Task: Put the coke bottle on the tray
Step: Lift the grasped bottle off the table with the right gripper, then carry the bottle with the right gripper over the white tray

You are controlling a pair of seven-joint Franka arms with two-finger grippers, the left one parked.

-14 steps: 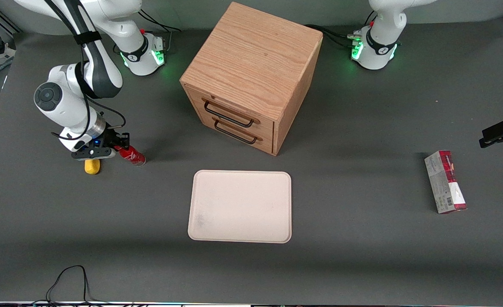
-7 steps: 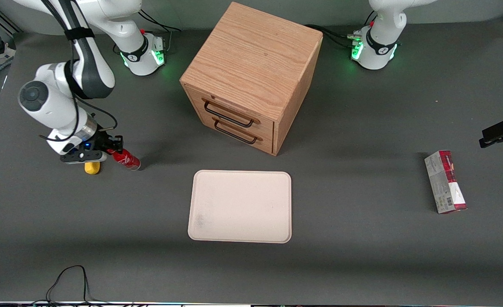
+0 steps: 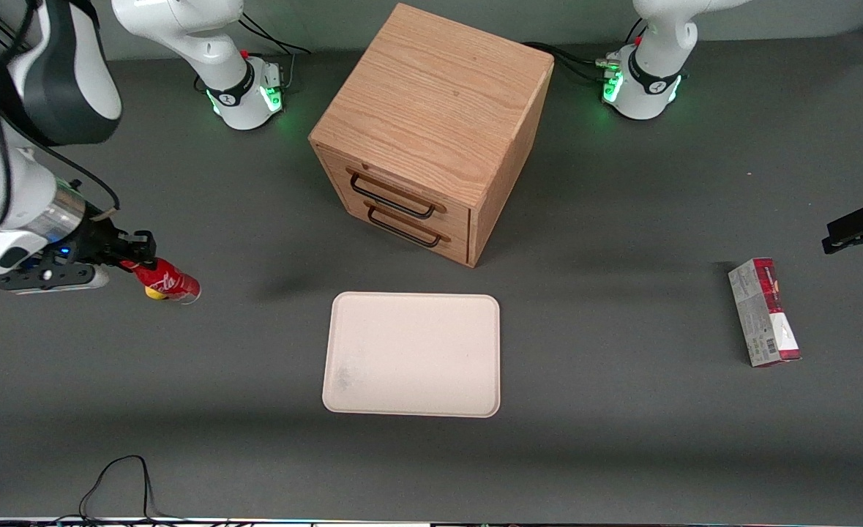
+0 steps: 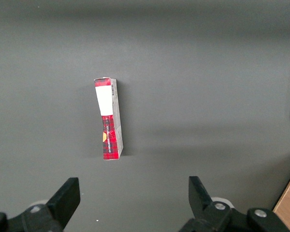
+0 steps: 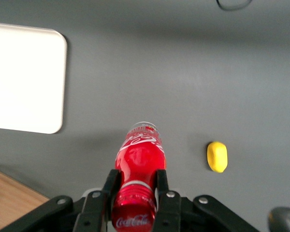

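Note:
My gripper is shut on the neck of the coke bottle, a small glossy red bottle with white script. It holds the bottle lifted above the table at the working arm's end, base pointing down. In the right wrist view the fingers clamp the neck just under the red cap, and the coke bottle's body hangs above the grey mat. The cream tray lies flat near the middle of the table, nearer the front camera than the cabinet. It also shows in the right wrist view.
A yellow lump lies on the mat under the bottle, also in the right wrist view. A wooden drawer cabinet stands mid-table. A red-and-grey carton lies toward the parked arm's end. A black cable loops at the front edge.
My gripper has risen with the coke bottle in it, lifting it off the mat and carrying it farther toward the working arm's end. The yellow lump stayed in place.

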